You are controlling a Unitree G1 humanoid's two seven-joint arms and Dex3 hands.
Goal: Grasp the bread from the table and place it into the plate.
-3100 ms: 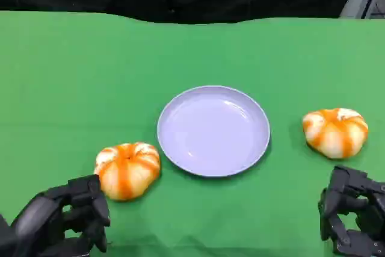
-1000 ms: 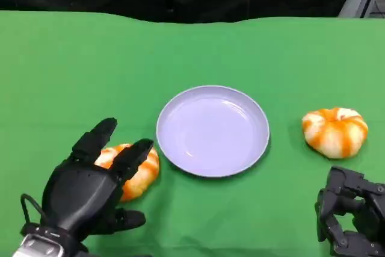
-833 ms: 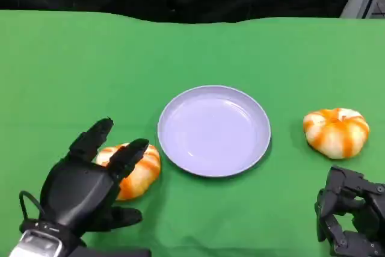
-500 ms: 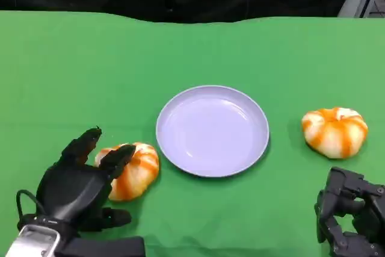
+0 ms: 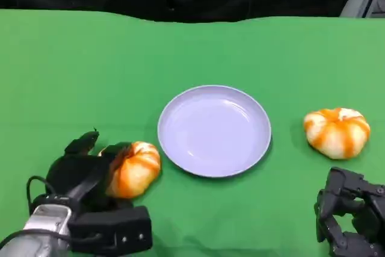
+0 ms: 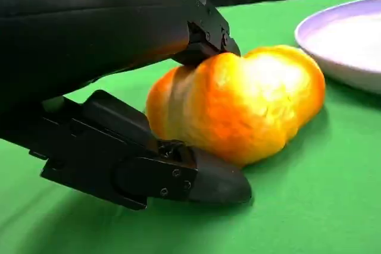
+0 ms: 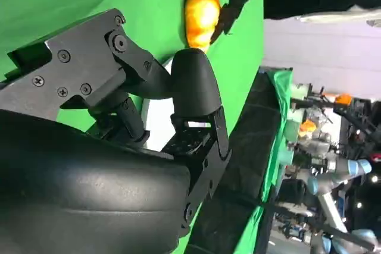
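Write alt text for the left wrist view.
The robot's black left hand is open around an orange-and-white bread roll lying on green cloth, fingers above and below it. The rim of a lavender plate shows just beyond the roll.

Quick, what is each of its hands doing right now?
Left hand: fingers open around the near bread, which sits on the table.
Right hand: fingers curled in, holding nothing.

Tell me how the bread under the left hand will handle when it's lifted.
The bread looks puffy and lobed, so probably soft and light. The left hand has fingers above and below it; hard squeezing may dent it. Its rounded shape might roll if released.
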